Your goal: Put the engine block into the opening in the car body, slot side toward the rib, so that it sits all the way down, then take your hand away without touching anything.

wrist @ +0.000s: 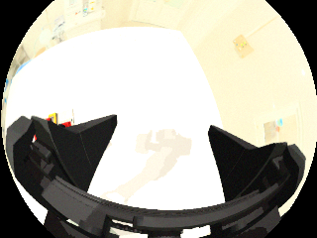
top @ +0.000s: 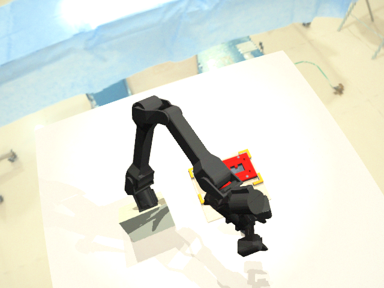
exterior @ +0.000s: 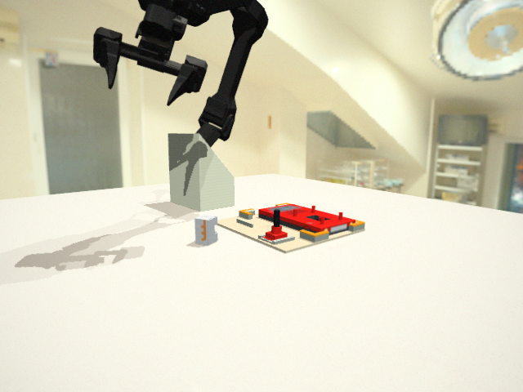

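Observation:
The engine block, a small grey-white block with an orange slotted face, stands on the table just left of the tan board. In the top view it is hidden behind the arm. The red car body lies flat on the board with its rectangular opening facing up. My gripper is open and empty, high above the table, up and to the left of the block. The wrist view shows only white table and the gripper's shadow between the fingers.
The arm's grey pedestal stands behind the block. A red base with a black upright post sits on the board's front part. Yellow corner brackets frame the car body. Red pegs stick up from the body.

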You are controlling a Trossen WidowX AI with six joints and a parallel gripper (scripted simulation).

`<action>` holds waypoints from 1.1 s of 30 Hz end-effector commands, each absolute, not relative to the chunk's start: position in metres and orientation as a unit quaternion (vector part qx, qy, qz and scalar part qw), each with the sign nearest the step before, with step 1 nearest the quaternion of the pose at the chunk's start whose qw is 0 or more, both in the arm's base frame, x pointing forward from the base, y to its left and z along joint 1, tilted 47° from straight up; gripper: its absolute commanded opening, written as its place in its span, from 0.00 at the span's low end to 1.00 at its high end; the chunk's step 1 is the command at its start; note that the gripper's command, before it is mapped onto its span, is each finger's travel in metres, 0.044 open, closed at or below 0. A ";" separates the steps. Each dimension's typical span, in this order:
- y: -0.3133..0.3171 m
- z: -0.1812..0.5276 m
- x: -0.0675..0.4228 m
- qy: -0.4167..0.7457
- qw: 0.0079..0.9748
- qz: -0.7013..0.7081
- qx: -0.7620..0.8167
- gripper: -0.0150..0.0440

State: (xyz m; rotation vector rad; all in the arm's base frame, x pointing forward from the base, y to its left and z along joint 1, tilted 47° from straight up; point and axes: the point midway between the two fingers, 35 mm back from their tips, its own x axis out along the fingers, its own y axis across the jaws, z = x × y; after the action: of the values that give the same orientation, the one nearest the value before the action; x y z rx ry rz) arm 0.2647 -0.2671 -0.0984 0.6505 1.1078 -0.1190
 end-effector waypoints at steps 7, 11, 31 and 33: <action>-0.213 -0.114 0.282 0.565 0.784 0.086 0.242 1.00; -0.191 -0.118 0.286 0.578 0.773 0.146 0.215 1.00; -0.094 -0.122 0.291 0.575 0.694 0.415 0.125 1.00; -0.094 -0.122 0.289 0.575 0.694 0.415 0.125 1.00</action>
State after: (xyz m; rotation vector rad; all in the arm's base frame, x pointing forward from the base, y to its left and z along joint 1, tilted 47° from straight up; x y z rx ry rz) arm 0.2908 -0.0962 -0.1206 0.2774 1.2897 0.9072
